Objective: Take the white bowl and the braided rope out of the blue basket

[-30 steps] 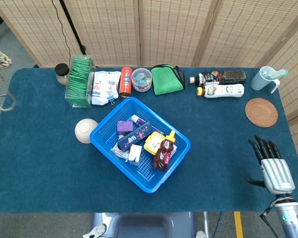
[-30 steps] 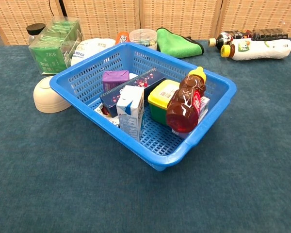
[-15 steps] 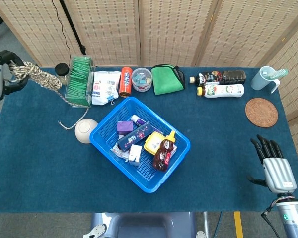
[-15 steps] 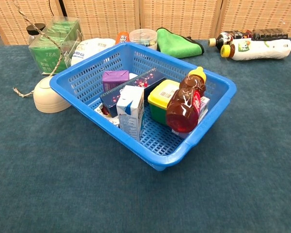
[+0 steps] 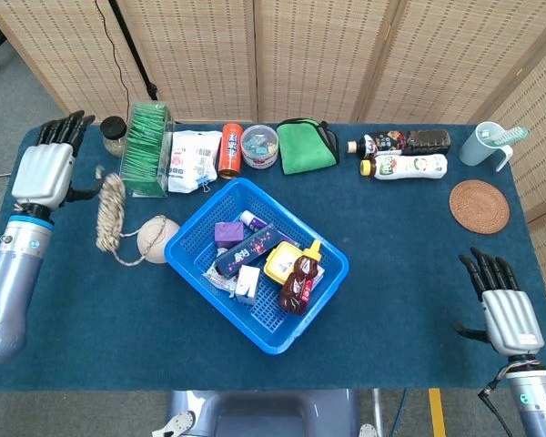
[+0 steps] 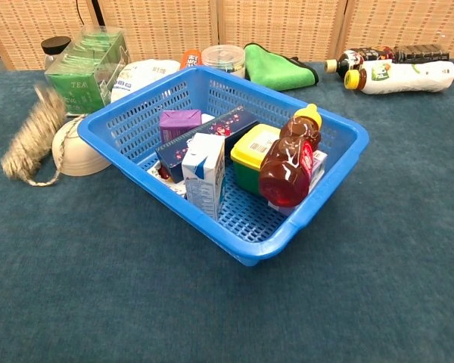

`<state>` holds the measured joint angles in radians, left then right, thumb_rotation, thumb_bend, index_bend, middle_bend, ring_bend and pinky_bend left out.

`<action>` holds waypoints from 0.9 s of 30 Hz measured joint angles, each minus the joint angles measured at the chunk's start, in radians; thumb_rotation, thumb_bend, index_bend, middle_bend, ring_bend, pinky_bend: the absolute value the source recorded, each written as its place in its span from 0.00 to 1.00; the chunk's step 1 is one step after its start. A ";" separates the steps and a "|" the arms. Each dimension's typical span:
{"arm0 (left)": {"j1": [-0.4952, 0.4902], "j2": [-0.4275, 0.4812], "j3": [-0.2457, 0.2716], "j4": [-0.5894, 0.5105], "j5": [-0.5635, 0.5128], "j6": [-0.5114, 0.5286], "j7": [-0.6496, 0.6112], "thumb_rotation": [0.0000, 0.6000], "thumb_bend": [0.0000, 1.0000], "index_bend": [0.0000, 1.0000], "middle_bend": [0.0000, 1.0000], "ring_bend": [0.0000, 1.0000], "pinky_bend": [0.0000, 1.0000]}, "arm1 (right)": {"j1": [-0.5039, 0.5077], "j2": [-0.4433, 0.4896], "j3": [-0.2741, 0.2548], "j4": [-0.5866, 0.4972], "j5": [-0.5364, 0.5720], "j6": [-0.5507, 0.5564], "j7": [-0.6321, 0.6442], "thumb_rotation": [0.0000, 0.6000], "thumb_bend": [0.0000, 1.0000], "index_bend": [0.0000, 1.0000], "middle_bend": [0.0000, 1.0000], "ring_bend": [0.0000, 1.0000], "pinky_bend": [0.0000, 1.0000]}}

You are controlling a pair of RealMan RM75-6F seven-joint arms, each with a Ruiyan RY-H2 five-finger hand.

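Progress looks close to complete, judging by how things lie. At the far left of the head view the left hand [image 5: 44, 171] sits over the table's upper-left corner, back facing the camera, fingers straight and spread toward the top of the frame, holding nothing. Just right of it, the braided rope [image 5: 110, 212] lies bundled on the blue cloth, one thin tail curling toward the white bowl [image 5: 157, 239]; whether the hand's thumb touches the rope's upper end I cannot tell. In the chest view the rope [image 6: 32, 137] appears blurred at the left edge, so it may not have settled. The bowl rests upside down on the cloth, against the outer left corner of the blue basket [image 5: 320, 285], clearly outside it. Both task things are therefore out of the basket, which holds only cartons, a yellow-lidded tub, a honey bottle [image 5: 299, 278], a tube and a white plastic packet. Little seems left but drawing the arm back. At the lower right of the frame the right hand [image 5: 504, 309] hovers near the table edge, fingers extended and apart, empty.
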<state>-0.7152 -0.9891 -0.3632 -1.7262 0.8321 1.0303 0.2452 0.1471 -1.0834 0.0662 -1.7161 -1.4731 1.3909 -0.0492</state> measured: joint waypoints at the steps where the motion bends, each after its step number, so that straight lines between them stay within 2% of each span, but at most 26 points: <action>1: 0.007 0.006 0.000 -0.004 0.026 0.012 -0.016 1.00 0.23 0.00 0.00 0.00 0.00 | 0.000 -0.001 -0.001 -0.001 -0.001 0.000 -0.001 1.00 0.00 0.00 0.00 0.00 0.00; 12: 0.129 0.092 0.019 -0.069 0.253 0.130 -0.203 1.00 0.20 0.00 0.00 0.00 0.00 | -0.002 -0.001 -0.007 -0.006 -0.015 0.006 -0.009 1.00 0.00 0.00 0.00 0.00 0.00; 20: 0.303 0.154 0.141 -0.110 0.435 0.228 -0.312 1.00 0.20 0.00 0.00 0.00 0.00 | -0.002 0.010 -0.009 -0.005 -0.015 0.001 -0.002 1.00 0.00 0.00 0.00 0.00 0.00; 27: 0.477 0.086 0.261 -0.039 0.593 0.425 -0.400 1.00 0.20 0.00 0.00 0.00 0.00 | -0.007 -0.005 0.000 0.019 -0.027 0.034 0.003 1.00 0.00 0.00 0.00 0.00 0.00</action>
<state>-0.2386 -0.9027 -0.1024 -1.7655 1.4253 1.4550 -0.1550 0.1406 -1.0879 0.0667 -1.6974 -1.4999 1.4249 -0.0458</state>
